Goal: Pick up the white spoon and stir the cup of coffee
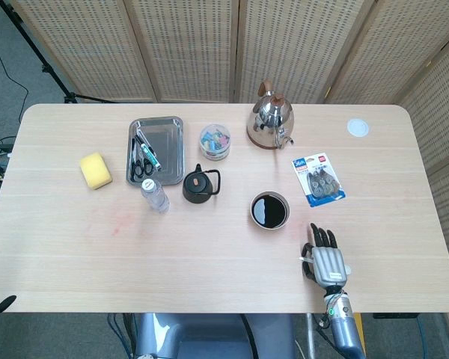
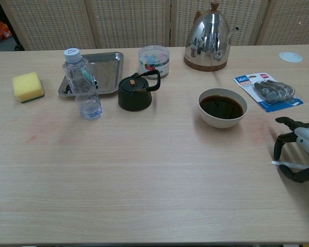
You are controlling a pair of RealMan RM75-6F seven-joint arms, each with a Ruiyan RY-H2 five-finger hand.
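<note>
The white spoon lay flat on the worktop, only its thin handle end showing in the chest view, poking out from under my right hand. My fingers arched over it, curled downward with their tips near the wood on either side of the handle. I cannot tell whether they already pinched the spoon or only caged it; the handle looked to be resting on the worktop.

From the head view my right hand sat palm down near the front edge of the worktop, fingers pointing away from me.

Ahead of my fingers and a little toward my left stood the cup of coffee, a pale bowl-shaped cup filled with dark liquid, apart from my hand. Straight beyond my fingers lay a blue blister pack. Further out past the cup stood a shiny steel kettle, and far beyond my hand a small white disc.

Well off to my left were a small black teapot, a clear tub of coloured clips, a plastic water bottle, a metal tray holding scissors, and a yellow sponge.

My left hand was out of sight but for black fingertips at the left edge of the head view.
</note>
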